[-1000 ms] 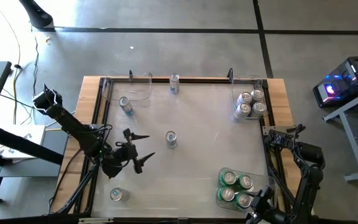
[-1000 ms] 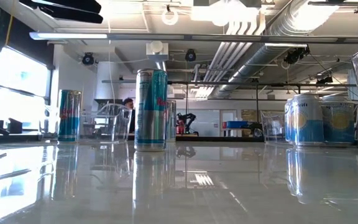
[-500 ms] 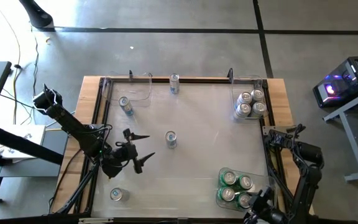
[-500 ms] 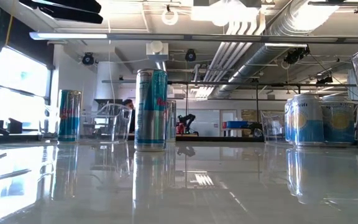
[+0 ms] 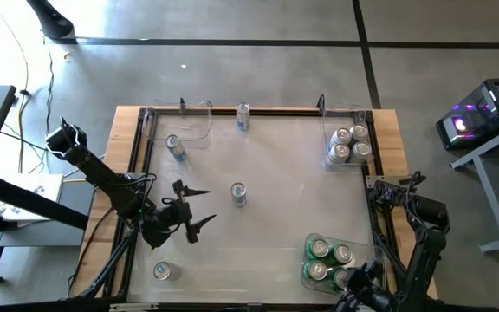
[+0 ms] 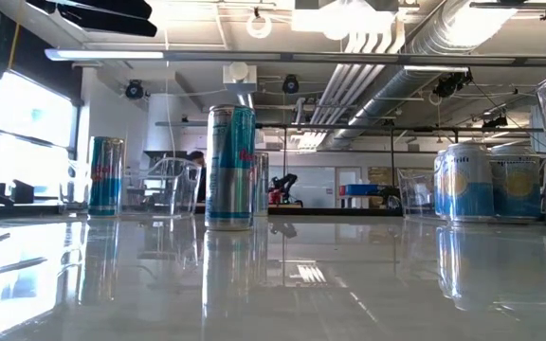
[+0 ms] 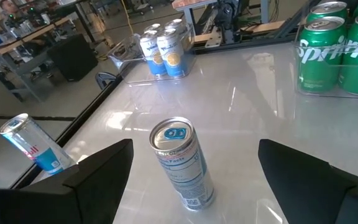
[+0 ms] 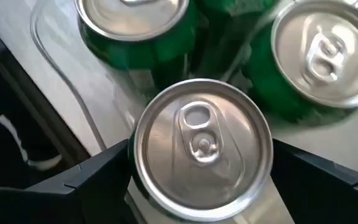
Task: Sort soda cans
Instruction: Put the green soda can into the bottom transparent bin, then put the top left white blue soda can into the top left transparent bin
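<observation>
We see the bench point(image 5: 267, 247) from above, the arms at its left and right sides. The left gripper point(image 5: 196, 209) hovers over the left half, its jaws spread wide and holding nothing; in its wrist view a silver-white can point(image 7: 182, 161) stands upright between the dark fingers point(image 7: 98, 171), touching neither. From above that can point(image 5: 238, 194) sits near the bench's middle.

The right gripper point(image 5: 359, 279) is at the near right corner, over a clear bin point(image 5: 312, 258) of green cans point(image 5: 322, 250). Its wrist view looks straight down on one can top point(image 8: 202, 142) between the jaws, which stand wide, just off the can's sides; we cannot tell whether they touch it.

Another bin point(image 5: 337, 134) at the far right holds four blue-and-white cans point(image 5: 343, 137). Loose cans stand at the far edge point(image 5: 243, 115), far left point(image 5: 175, 146) beside an empty bin point(image 5: 199, 121), and near left point(image 5: 162, 270).
</observation>
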